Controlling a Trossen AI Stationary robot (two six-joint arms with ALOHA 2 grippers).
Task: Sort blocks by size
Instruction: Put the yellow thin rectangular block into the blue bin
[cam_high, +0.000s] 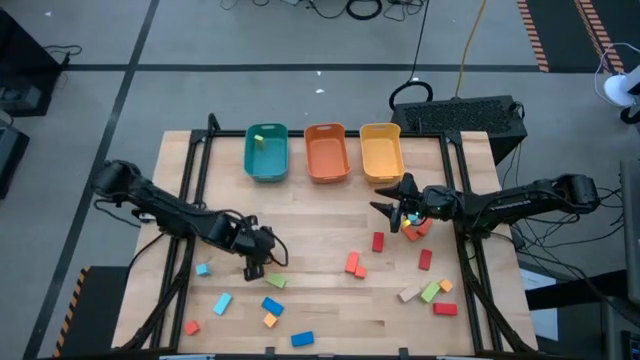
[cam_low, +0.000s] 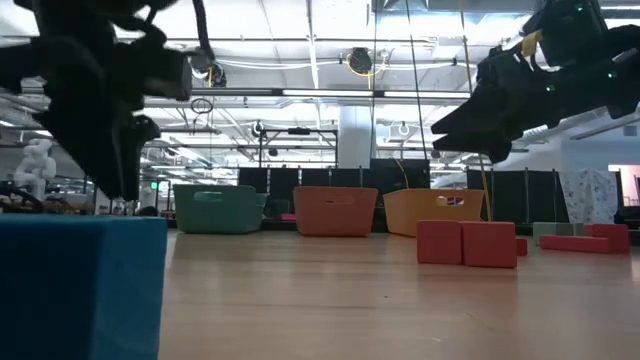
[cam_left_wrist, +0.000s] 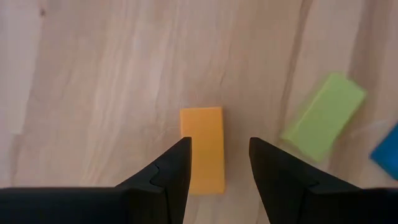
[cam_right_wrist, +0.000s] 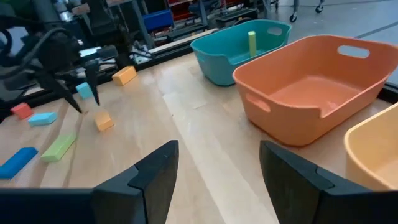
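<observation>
Wooden blocks lie scattered on the table's near half. My left gripper (cam_high: 253, 268) is open and points down over a small orange block (cam_left_wrist: 202, 149); its fingers stand above the block's two long sides without touching it. The block lies flat on the table. A green block (cam_left_wrist: 323, 115) lies beside it. My right gripper (cam_high: 392, 208) is open and empty above the table in front of the yellow bin (cam_high: 381, 152). In the right wrist view my right gripper (cam_right_wrist: 217, 152) faces the orange bin (cam_right_wrist: 311, 87).
A teal bin (cam_high: 266, 152) at the far edge has a yellow-green block (cam_right_wrist: 252, 42) standing in it. Red, tan, green and orange blocks (cam_high: 425, 259) lie at the right; blue and orange ones (cam_high: 272, 305) lie near the front left. Bare wood lies between the bins and the blocks.
</observation>
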